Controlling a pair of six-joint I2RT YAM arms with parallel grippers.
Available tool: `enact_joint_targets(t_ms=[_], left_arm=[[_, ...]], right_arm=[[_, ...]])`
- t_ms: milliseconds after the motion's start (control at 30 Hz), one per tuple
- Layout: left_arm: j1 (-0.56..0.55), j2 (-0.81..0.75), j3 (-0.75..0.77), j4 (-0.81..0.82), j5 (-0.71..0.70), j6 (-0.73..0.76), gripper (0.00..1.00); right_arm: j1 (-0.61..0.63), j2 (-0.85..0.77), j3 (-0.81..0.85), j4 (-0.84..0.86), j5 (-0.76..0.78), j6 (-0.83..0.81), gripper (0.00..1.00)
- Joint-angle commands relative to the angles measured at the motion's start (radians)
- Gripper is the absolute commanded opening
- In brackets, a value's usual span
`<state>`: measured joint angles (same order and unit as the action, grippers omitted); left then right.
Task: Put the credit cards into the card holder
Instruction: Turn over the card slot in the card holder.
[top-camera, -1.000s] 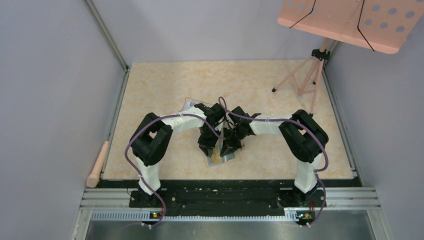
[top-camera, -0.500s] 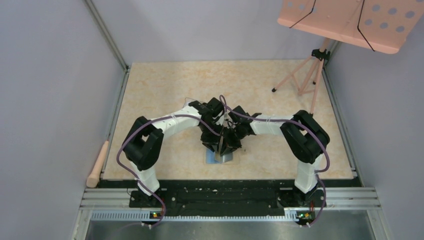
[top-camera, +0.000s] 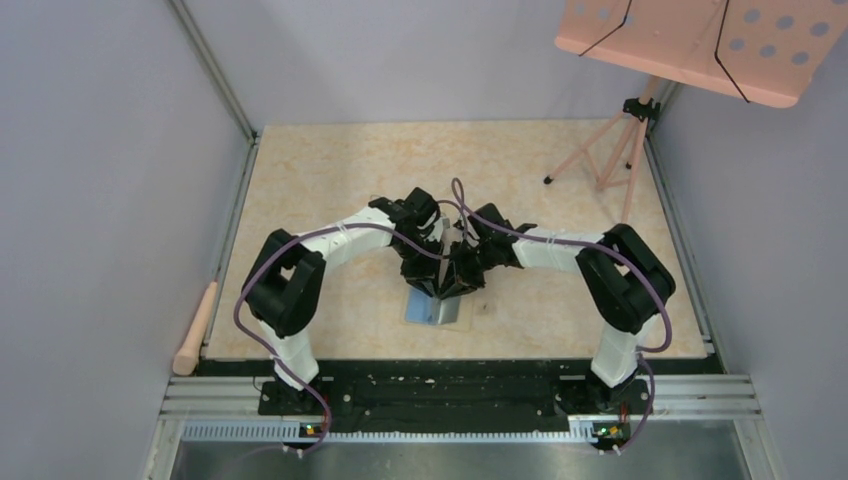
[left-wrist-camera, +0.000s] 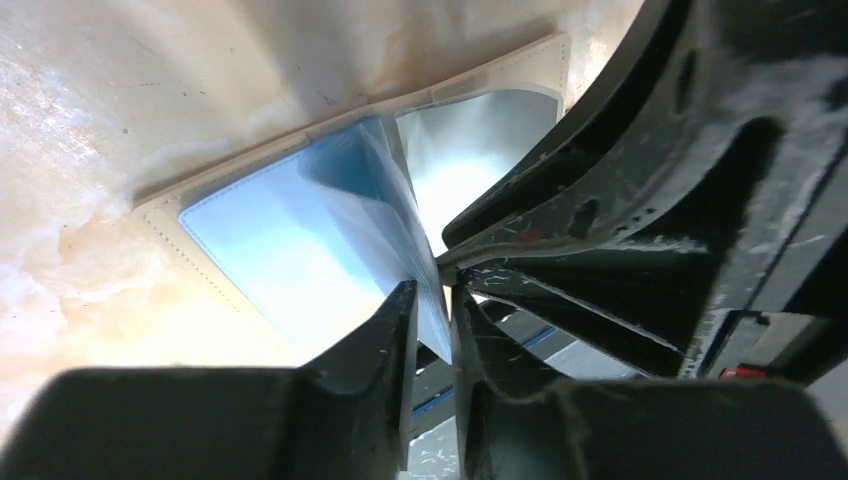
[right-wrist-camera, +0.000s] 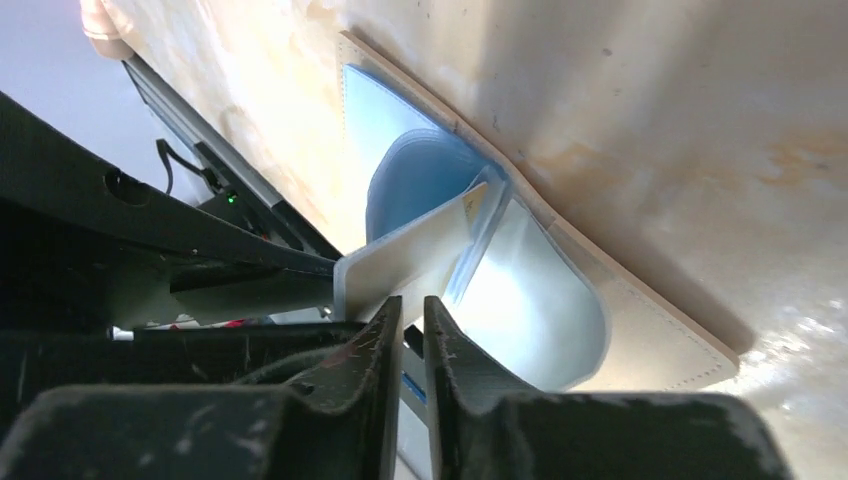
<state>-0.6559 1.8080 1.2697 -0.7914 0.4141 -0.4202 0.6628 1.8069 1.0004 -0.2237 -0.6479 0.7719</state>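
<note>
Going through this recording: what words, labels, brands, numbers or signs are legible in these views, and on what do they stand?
No text can be read in any view.
card holder: blue pockets and a stitched beige edge, no print showing.
card: the face showing is pale and blank, with no readable digits or logo.
music stand: round holes only, no lettering.

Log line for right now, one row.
card holder: open on table | card: front end in lifted pocket | left gripper: straddling pocket flap | right gripper: at card's tail, grip unclear
</note>
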Motion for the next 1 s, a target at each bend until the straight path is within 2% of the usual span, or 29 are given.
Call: enact_joint_targets(t_ms=[0, 100, 167, 233, 400, 433, 500, 633, 833, 967], left_arm=[[0.005, 0.021, 0.063, 0.005, 0.031, 0.02, 0.19], [0.006, 0.035, 0.093, -0.03, 0.006, 0.033, 0.07], [0.006, 0.048, 0.119, -0.075, -0.029, 0.049, 0.04], [0.006, 0.055, 0.137, -0.094, -0.035, 0.065, 0.04], [0.006, 0.075, 0.161, -0.092, 0.025, 0.08, 0.14], [0.005, 0.082, 0.17, -0.099, 0.018, 0.083, 0.13], [0.005, 0.098, 0.196, -0.132, -0.027, 0.093, 0.01], [0.017, 0.11, 0.222, -0.198, -0.127, 0.119, 0.0], [0.06, 0.07, 0.211, -0.266, -0.231, 0.134, 0.0], [0.065, 0.057, 0.222, -0.288, -0.232, 0.145, 0.0]], right_arm=[[-0.03, -0.083, 0.0, 0.03, -0.018, 0.02, 0.19], [-0.043, -0.101, 0.008, 0.008, -0.011, 0.012, 0.27], [-0.052, -0.107, 0.017, -0.012, -0.005, 0.0, 0.31], [-0.06, -0.113, 0.024, -0.035, 0.005, -0.014, 0.35], [-0.096, -0.155, 0.023, -0.094, 0.042, -0.045, 0.47], [-0.105, -0.168, 0.016, -0.102, 0.051, -0.048, 0.49], [-0.116, -0.186, 0.009, -0.122, 0.069, -0.061, 0.52], [-0.12, -0.17, 0.022, -0.182, 0.094, -0.116, 0.56], [-0.117, -0.076, 0.057, -0.182, 0.064, -0.163, 0.57], [-0.118, -0.036, 0.086, -0.178, 0.061, -0.172, 0.58]])
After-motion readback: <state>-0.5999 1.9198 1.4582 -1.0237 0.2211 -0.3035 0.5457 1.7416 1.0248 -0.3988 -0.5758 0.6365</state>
